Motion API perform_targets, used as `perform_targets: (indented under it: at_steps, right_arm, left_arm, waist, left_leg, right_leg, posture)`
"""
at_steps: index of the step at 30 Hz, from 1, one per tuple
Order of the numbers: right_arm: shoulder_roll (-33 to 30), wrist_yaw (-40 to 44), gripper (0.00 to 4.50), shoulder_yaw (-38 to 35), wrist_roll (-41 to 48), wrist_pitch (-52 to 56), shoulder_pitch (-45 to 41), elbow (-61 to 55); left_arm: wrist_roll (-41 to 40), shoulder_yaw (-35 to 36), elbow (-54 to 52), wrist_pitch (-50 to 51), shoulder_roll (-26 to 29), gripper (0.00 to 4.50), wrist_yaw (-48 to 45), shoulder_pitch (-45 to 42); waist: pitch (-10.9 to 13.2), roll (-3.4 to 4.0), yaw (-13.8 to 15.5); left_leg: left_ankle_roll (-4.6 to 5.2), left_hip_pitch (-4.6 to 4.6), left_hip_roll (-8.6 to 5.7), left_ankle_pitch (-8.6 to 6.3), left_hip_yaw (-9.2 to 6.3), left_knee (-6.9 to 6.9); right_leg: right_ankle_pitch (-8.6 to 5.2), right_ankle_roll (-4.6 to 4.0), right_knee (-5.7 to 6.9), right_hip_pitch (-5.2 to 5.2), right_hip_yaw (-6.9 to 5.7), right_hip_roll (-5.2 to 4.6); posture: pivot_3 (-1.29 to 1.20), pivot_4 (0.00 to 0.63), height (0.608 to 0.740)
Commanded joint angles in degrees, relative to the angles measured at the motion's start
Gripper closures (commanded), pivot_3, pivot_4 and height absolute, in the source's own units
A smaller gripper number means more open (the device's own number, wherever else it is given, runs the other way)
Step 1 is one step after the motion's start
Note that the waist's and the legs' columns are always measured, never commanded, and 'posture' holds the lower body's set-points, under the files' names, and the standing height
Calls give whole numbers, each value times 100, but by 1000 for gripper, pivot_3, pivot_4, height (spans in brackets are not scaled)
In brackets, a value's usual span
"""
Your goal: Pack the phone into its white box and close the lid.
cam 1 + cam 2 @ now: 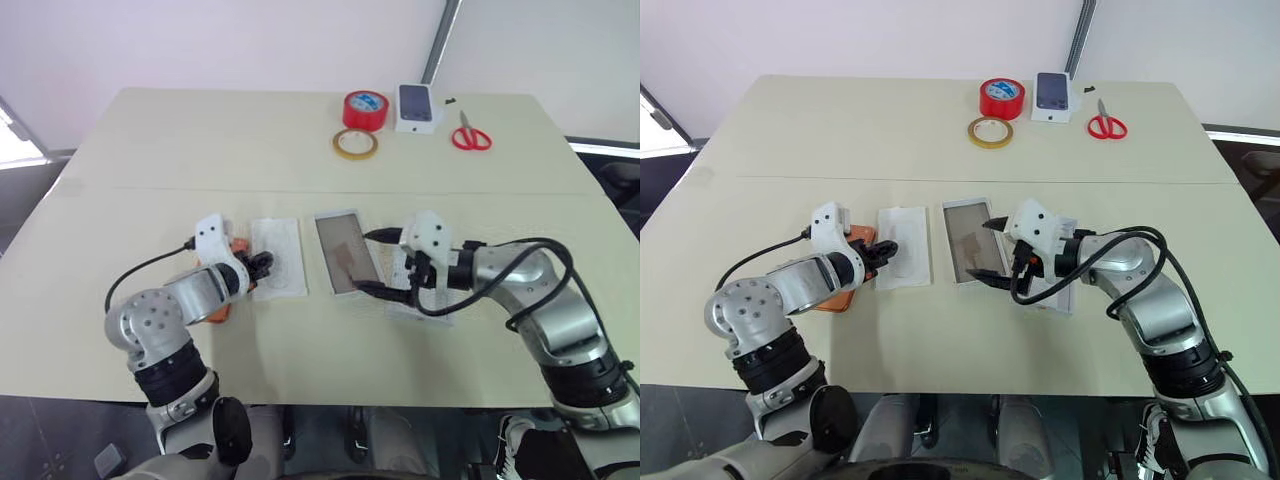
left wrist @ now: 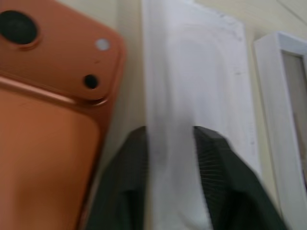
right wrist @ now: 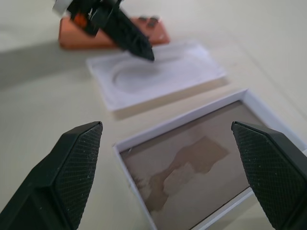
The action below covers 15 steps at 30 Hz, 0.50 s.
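Two jaws | left gripper: nearly shut, over white insert | right gripper: wide apart, above white box

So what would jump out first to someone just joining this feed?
The orange phone at table's left, beside a flat white insert with the left gripper closing over its edge. At centre, the right gripper hovers open around the empty white box. A red tape roll brightens the far edge.
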Motion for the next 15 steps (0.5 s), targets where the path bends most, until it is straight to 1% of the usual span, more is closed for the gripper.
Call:
perform_targets:
  at_steps: [1, 4, 7, 9, 12, 15]
  right_arm:
    - [-170, 210, 0, 195, -90, -90, -58, -293]
    - [-296, 330, 0, 502, -252, 39, -180, -340]
    - [-273, 402, 0, 850, -450, 190, -428, -185]
    - [-211, 395, 0, 1078, -642, 248, -603, -14]
    - [-81, 334, 0, 1360, -914, 305, -834, 348]
    - [14, 333, 833, 1640, -1244, 208, -1002, 750]
  left_arm:
    - [32, 57, 9, 51, 46, 4453, 26, -101]
    - [38, 86, 32, 51, 80, 4453, -5, -166]
    - [18, 190, 12, 51, 109, 4453, -153, -273]
    - [21, 375, -12, 51, 100, 4453, -244, -388]
    - [-15, 833, 40, 51, 4, 4453, -328, -668]
    - [-59, 1128, 11, 51, 48, 4500, -438, -936]
  waist:
    - [-1, -1, 3]
    - [-1, -1, -1]
    - [-1, -1, -14]
    - [1, -4, -11]
    - [0, -6, -1]
    - [2, -10, 3]
  left_leg:
    - [0, 1, 0, 0, 0, 1]
    - [0, 0, 1, 0, -1, 2]
    - [0, 1, 1, 0, -2, 2]
    - [0, 0, 1, 0, -2, 2]
    - [0, -1, 0, 0, -2, 4]
    - [0, -6, 0, 0, -2, 8]
  right_leg:
    - [0, 0, 0, 1, 0, 0]
    - [0, -1, 0, 1, -1, 0]
    - [0, -1, 0, 1, -1, 1]
    - [1, -2, 1, 0, -2, 2]
    - [0, -2, 1, -1, -4, 2]
    - [0, -1, 0, 0, -5, 0]
  posture:
    - [0, 150, 740]
    - [0, 150, 740]
    - [0, 150, 740]
    - [0, 150, 740]
    - [0, 150, 740]
    - [0, 150, 740]
